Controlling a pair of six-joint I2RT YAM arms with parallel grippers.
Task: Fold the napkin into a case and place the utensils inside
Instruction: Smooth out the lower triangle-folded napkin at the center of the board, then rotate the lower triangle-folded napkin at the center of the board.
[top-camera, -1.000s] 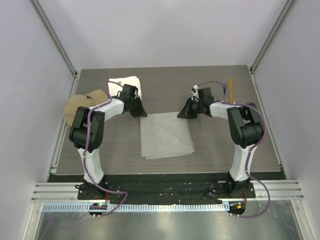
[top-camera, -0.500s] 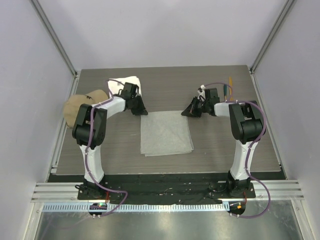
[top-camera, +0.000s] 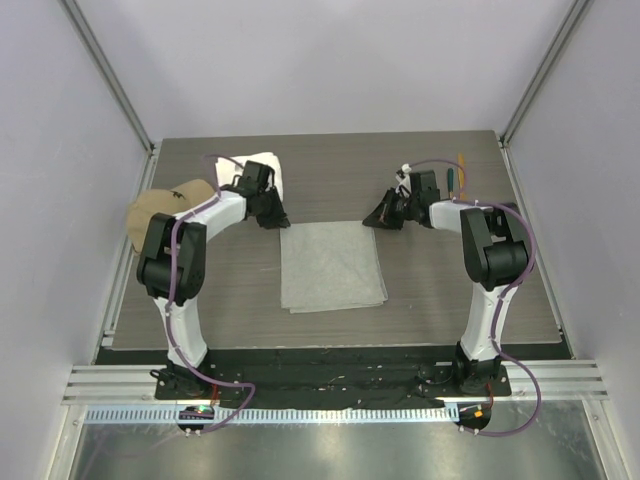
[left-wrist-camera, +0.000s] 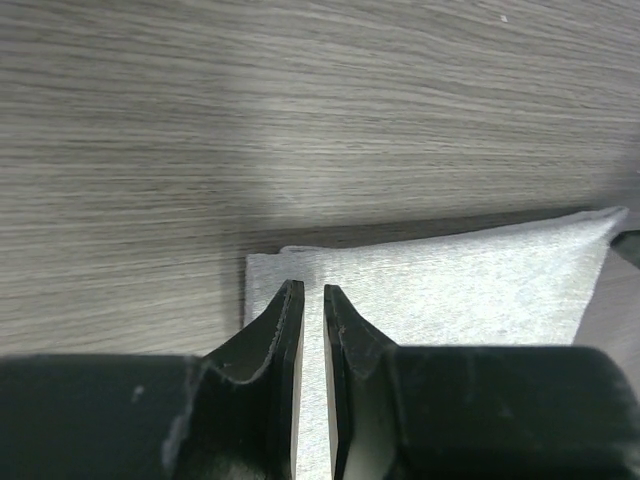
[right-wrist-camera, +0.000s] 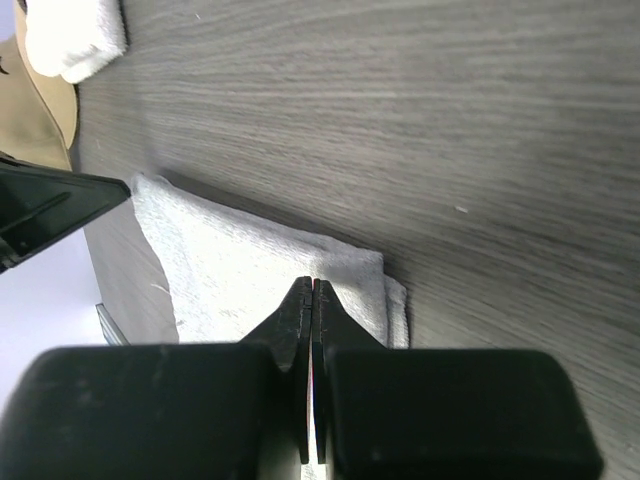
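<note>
Tabletop (top-camera: 450, 290) of grey wood grain carries all items; clock directions are read in the top view with 12 o'clock at the far edge. Left arm (top-camera: 175, 262) and right arm (top-camera: 492, 250) both reach forward from their bases at 6 o'clock and bend inward toward the table centre. The napkin (top-camera: 332, 265) lies flat at the centre, folded to a near-square rectangle with layered edges showing along its near side; it is not formed into a narrow case. A tan cap (top-camera: 160, 212) sits at 9 o'clock on the table's left edge. A thick white towel (top-camera: 262, 165) lies at 11 o'clock, just beyond the left wrist. The left gripper (left-wrist-camera: 312, 288) sits low just beyond the napkin's far-left corner, fingers nearly together with a thin slit between them and nothing gripped. The right gripper (right-wrist-camera: 312, 282) sits low at the far-right corner, fingers pressed together and empty. The utensils (top-camera: 457, 176) lie at 1 o'clock, well apart from the napkin; an orange-yellow stick (top-camera: 461, 162) and a teal-handled piece (top-camera: 451, 181) are distinguishable, the third is not.
</note>
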